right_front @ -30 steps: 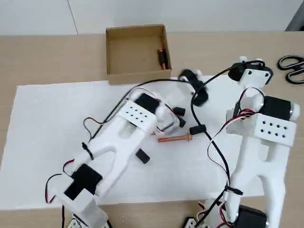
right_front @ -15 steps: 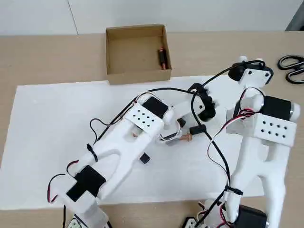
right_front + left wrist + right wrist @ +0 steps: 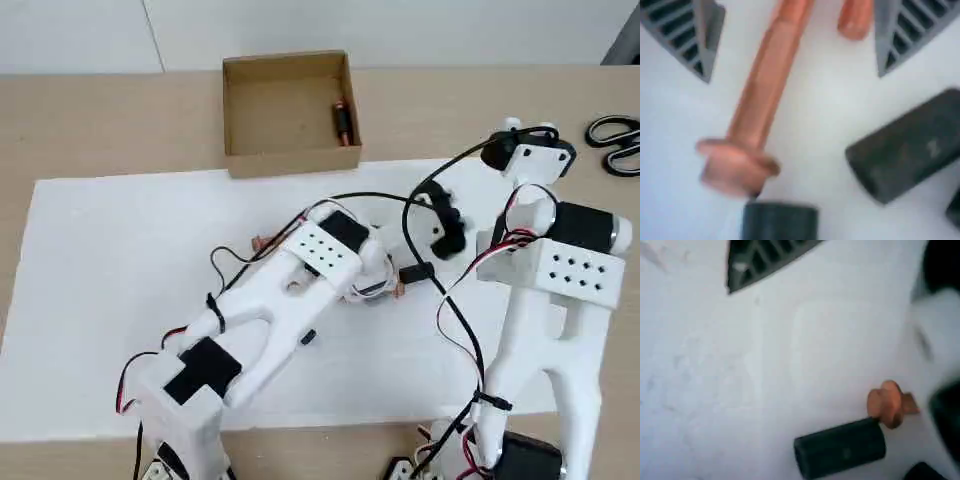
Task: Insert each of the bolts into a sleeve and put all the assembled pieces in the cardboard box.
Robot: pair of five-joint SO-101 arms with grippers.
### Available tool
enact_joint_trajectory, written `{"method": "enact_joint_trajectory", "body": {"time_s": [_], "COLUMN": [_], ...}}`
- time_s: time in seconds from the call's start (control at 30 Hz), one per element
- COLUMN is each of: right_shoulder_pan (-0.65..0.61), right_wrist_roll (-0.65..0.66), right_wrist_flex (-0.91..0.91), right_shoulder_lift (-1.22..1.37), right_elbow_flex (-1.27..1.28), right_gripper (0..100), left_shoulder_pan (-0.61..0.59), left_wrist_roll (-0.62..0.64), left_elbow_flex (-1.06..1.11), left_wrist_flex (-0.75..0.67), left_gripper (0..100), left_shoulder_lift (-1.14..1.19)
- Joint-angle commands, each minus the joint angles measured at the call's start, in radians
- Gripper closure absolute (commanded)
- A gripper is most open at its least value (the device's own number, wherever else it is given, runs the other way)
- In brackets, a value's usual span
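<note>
Currently the left gripper point(image 3: 795, 70) sits low over the white sheet point(image 3: 120, 300) with its fingers point(image 3: 685, 35) spread apart. One finger stands on each side of a copper bolt point(image 3: 765, 85), and both are clear of the shaft.

- **Bolt:** it lies flat on the sheet, with its flanged head past the fingertips.
- **Black sleeve point(image 3: 780, 220):** its end lies just beside the bolt head; contact cannot be confirmed.
- **Second sleeve point(image 3: 905, 150):** it lies near the bolt, apart from it. It carries a pale mark too blurred to read.
- **Second copper end point(image 3: 855, 20):** it shows close to one finger.

The right gripper point(image 3: 755, 262) hangs over the same sheet. Whether it is open or closed cannot be told. In its wrist view a copper bolt head point(image 3: 887, 402) sits at the end of a black sleeve lying flat.

The cardboard box point(image 3: 285, 160) stands on the bare worktop point(image 3: 100, 120) at the far edge of the sheet. One assembled piece point(image 3: 342, 122) lies inside it, along the wall on the robot's right.

A small sleeve point(image 3: 308, 338) lies on the sheet beside the left arm point(image 3: 250, 310). Scissors point(image 3: 615, 145) lie on the worktop at the far right
</note>
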Motion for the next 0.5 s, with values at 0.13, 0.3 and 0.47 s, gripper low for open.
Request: {"method": "enact_joint_trajectory", "body": {"time_s": [0.13, 0.3, 0.47], "right_shoulder_pan": [0.004, 0.004, 0.004], "right_wrist_roll": [0.008, 0.008, 0.008], "right_wrist_flex": [-0.016, -0.016, -0.016], "right_shoulder_lift": [-0.002, -0.002, -0.002], "right_elbow_flex": [-0.005, -0.005, -0.005], "right_gripper": [77.8, 77.8, 77.8], "left_shoulder_pan": [0.006, 0.000, 0.005], "left_wrist_roll": [0.002, 0.002, 0.003], "left_elbow_flex": [-0.044, -0.081, -0.094], "left_wrist_flex": [-0.063, -0.061, -0.074], "left_gripper": [80, 80, 80], "left_shoulder_lift": [0.057, 0.123, 0.157]}}
